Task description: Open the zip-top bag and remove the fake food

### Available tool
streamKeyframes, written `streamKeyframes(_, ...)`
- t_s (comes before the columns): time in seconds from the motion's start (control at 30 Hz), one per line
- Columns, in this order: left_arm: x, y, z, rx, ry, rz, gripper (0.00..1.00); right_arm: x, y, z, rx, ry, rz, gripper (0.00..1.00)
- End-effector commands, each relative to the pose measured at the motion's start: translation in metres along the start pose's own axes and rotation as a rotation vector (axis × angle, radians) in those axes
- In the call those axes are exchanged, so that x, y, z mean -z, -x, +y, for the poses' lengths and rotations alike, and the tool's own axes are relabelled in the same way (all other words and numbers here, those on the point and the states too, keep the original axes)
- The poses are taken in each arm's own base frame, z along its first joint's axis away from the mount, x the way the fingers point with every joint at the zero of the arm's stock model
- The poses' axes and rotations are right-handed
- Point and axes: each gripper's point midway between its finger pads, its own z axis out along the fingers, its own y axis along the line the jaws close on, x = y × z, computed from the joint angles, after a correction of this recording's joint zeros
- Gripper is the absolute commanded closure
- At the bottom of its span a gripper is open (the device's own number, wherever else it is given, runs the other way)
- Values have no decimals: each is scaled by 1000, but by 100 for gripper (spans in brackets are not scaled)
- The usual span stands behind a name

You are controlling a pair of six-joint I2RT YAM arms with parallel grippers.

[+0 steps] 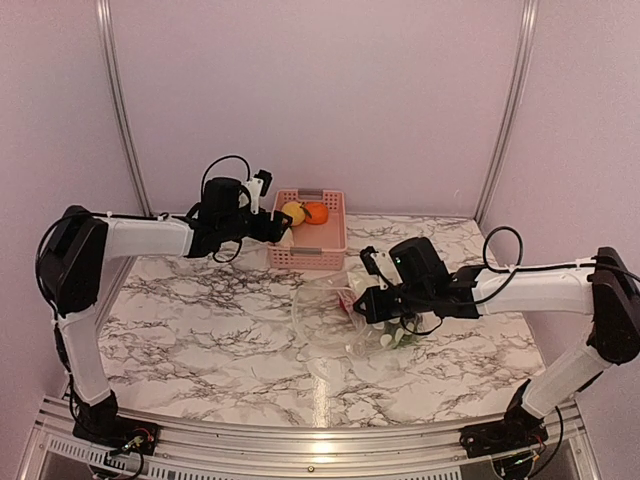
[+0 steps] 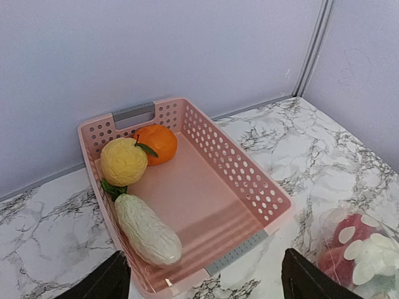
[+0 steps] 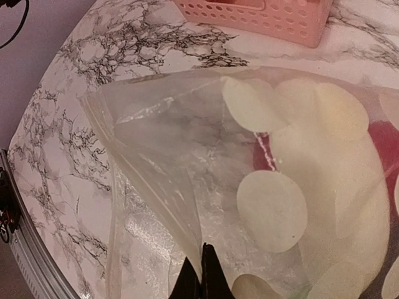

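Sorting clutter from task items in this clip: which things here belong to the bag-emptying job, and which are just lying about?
Job: zip-top bag, pinched by right gripper; red piece inside it; yellow fruit, orange, pale vegetable; left gripper, open.
Other: pink basket holding those three; marble table.

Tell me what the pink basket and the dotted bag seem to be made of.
The pink basket: probably rigid moulded plastic, smooth, with regular round holes. The zip-top bag: thin clear plastic film, glossy and creased, printed with opaque whitish dots.
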Motion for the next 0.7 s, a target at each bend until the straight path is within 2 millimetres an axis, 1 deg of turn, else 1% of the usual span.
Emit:
streamKeyframes(0.0, 46, 17, -41, 11, -133, -183, 15, 8, 29, 21, 30, 57, -74, 100)
streamKeyframes(0.13, 77, -13, -69, -16, -171, -181, 19, 11, 36, 30, 45, 72, -89, 100)
streamKeyframes(0.17, 84, -27, -76, -20, -189, -171, 19, 12, 37, 33, 50, 77, -92, 100)
streamKeyframes(0.33, 120, -60, -114, -32, -283, -173, 24, 13, 44, 50, 80, 101, -103, 100)
streamKeyframes(0.37, 126, -66, -124, -42, -311, -165, 25, 13, 45, 53, 87, 105, -103, 100)
streamKeyframes(0.47, 139, -81, -144, -40, -377, -147, 29, 15, 49, 69, 104, 130, -107, 100)
streamKeyframes(0.5, 142, -85, -149, -37, -400, -142, 31, 18, 54, 78, 112, 146, -117, 100)
streamKeyframes(0.6, 145, -93, -153, -17, -420, -134, 36, 21, 58, 93, 138, 159, -129, 100)
streamKeyframes(0.67, 144, -97, -156, -7, -432, -129, 38, 21, 58, 97, 136, 173, -124, 100)
